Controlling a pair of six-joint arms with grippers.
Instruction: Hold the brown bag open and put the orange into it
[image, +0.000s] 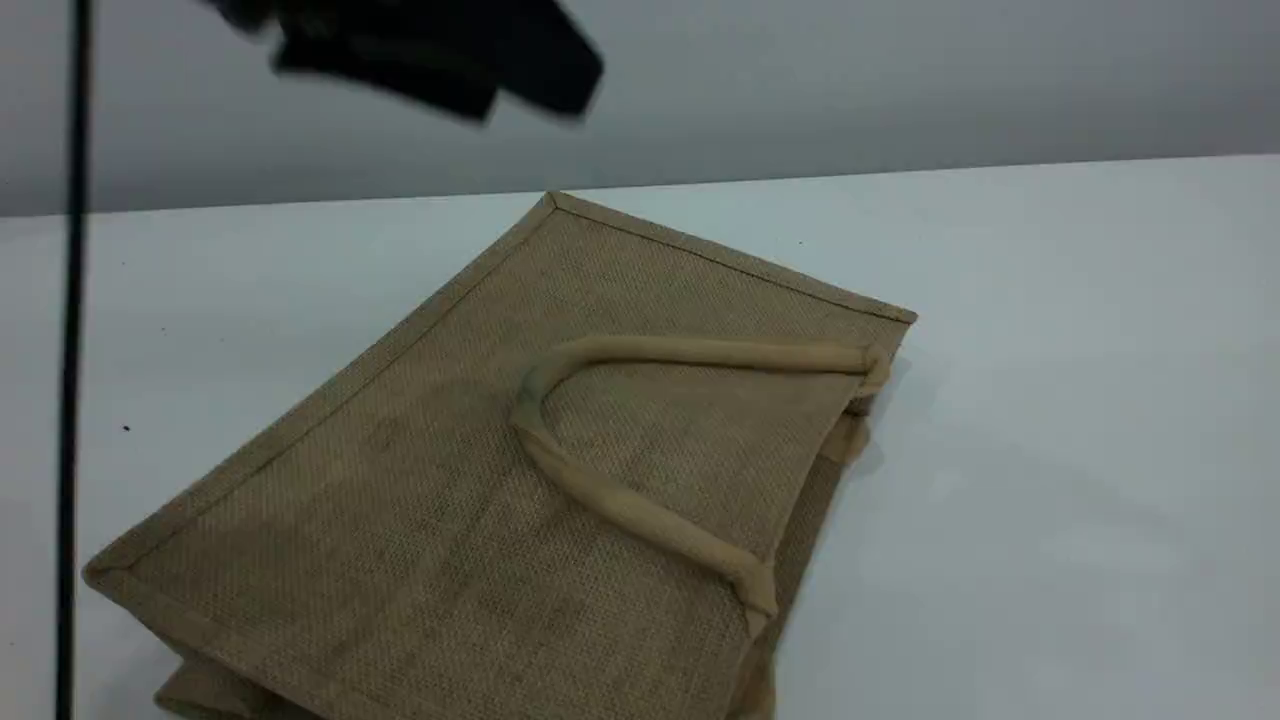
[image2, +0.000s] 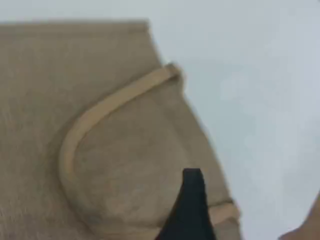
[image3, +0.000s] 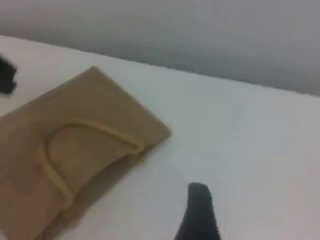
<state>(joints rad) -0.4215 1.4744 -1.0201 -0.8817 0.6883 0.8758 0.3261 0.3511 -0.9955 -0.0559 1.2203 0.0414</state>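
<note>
The brown bag (image: 420, 500) is being shown lying flat on the white table (image: 1080, 450), a large tan woven jute tote with hemmed edges and its mouth turned toward the right. One thick beige loop handle (image: 640, 510) is resting across the upper face, with a second handle (image: 848, 438) peeking out beneath it. The left gripper (image2: 192, 210) is being held over the bag, jaws spread and empty. The right gripper (image3: 200, 212) is being held above bare table beside the bag, likewise spread and empty. The orange is not being shown in any view.
</note>
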